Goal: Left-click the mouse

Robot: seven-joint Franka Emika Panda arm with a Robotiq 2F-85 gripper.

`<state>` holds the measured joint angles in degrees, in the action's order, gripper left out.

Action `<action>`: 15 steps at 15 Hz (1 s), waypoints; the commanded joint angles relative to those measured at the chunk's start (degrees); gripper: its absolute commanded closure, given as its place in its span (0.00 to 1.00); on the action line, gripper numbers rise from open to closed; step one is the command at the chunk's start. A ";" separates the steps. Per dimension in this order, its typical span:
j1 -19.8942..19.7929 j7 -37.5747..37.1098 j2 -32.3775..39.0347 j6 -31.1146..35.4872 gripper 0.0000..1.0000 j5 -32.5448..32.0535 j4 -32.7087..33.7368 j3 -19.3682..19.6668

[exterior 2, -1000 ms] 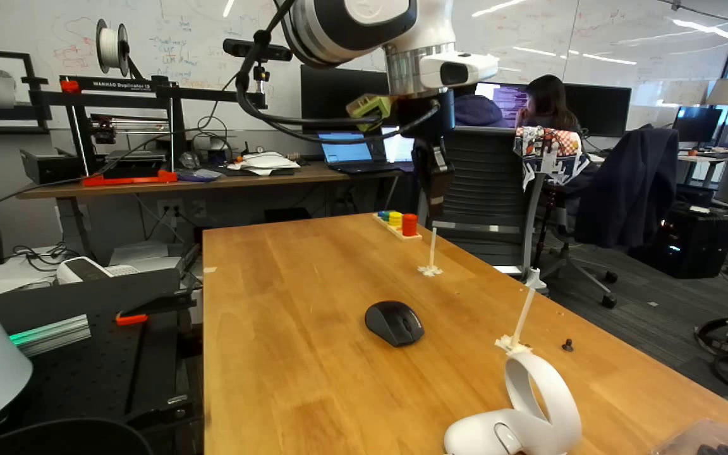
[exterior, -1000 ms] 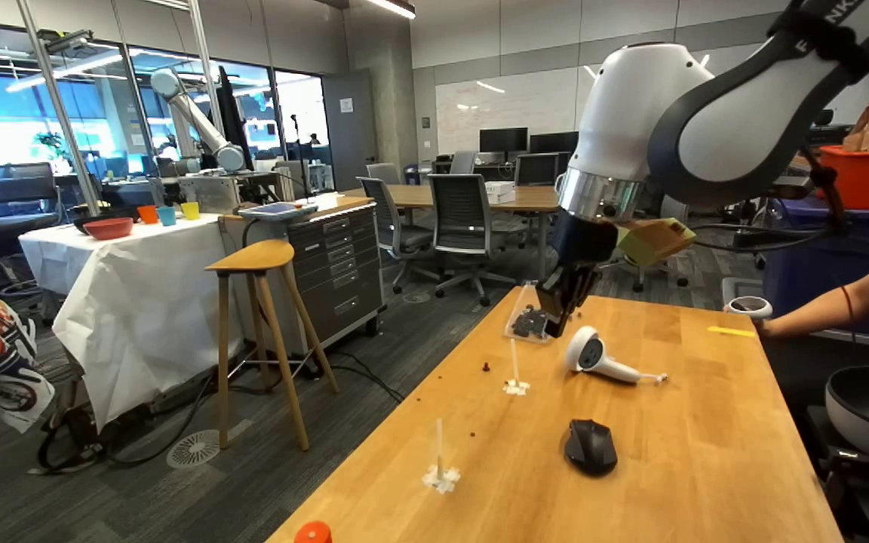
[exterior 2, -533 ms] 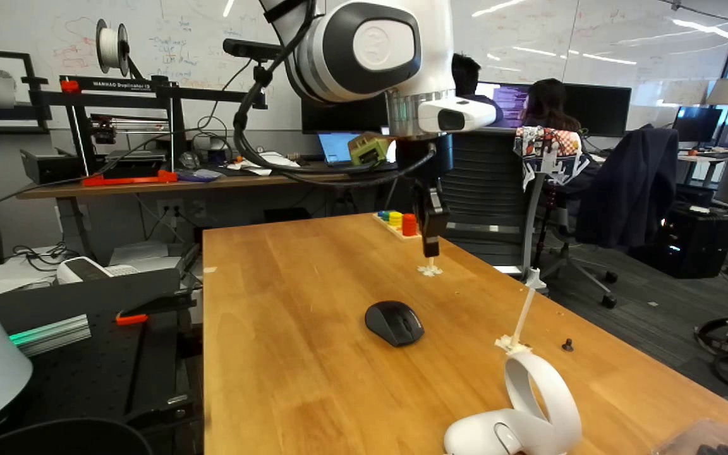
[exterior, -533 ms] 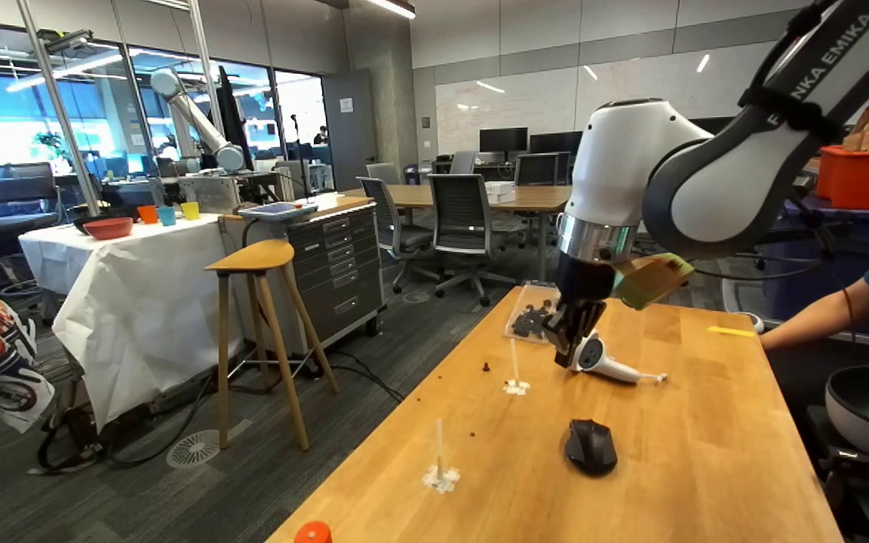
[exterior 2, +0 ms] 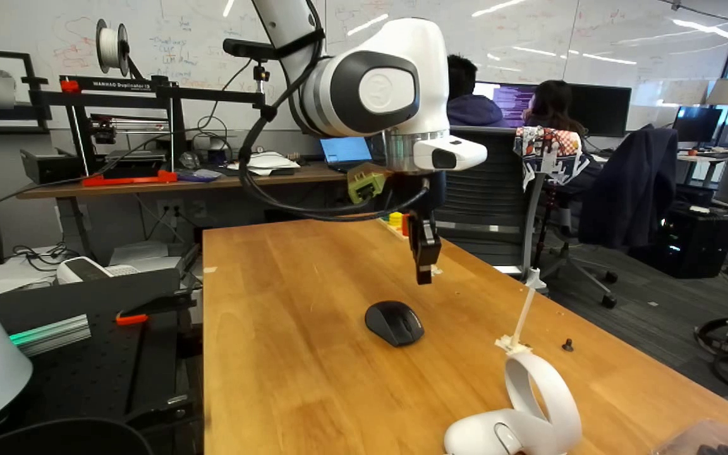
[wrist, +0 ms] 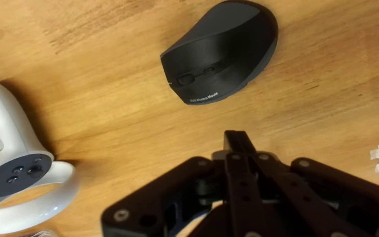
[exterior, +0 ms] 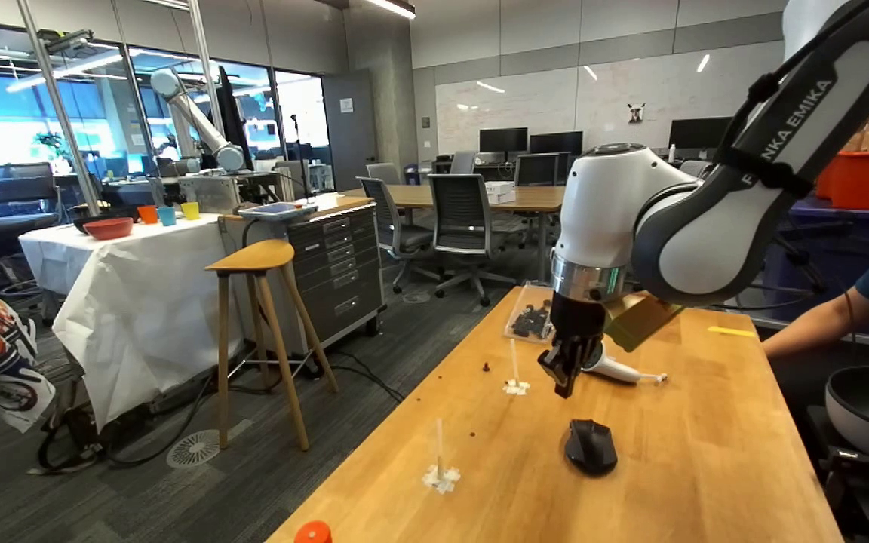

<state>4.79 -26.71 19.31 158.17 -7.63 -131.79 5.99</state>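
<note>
Near the mouse (wrist: 222, 49): gripper (wrist: 236, 134), jaws together, empty.
Mouse: light, stiff, slippery, I'd guess.
Left button (wrist: 204, 89): press downward.

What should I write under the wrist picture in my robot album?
The robot's shut hand above a wooden table, not yet touching the black mouse; a white controller lies nearby.

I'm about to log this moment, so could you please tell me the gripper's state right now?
Gripper: closed, its fingers together with nothing held between them, and apart from the mouse.
</note>
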 commanded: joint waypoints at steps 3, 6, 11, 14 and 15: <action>3.53 -2.56 4.90 2.09 0.99 -0.19 3.26 3.40; 4.35 -3.07 5.97 1.52 0.99 0.43 3.95 4.11; 5.52 -4.78 5.99 0.36 0.99 0.60 4.00 5.48; 5.89 -5.89 5.27 0.21 0.99 0.66 3.29 6.27; 5.99 -6.17 5.15 0.39 0.99 0.57 3.10 6.46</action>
<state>9.02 -31.13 24.99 159.06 -7.61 -128.81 10.66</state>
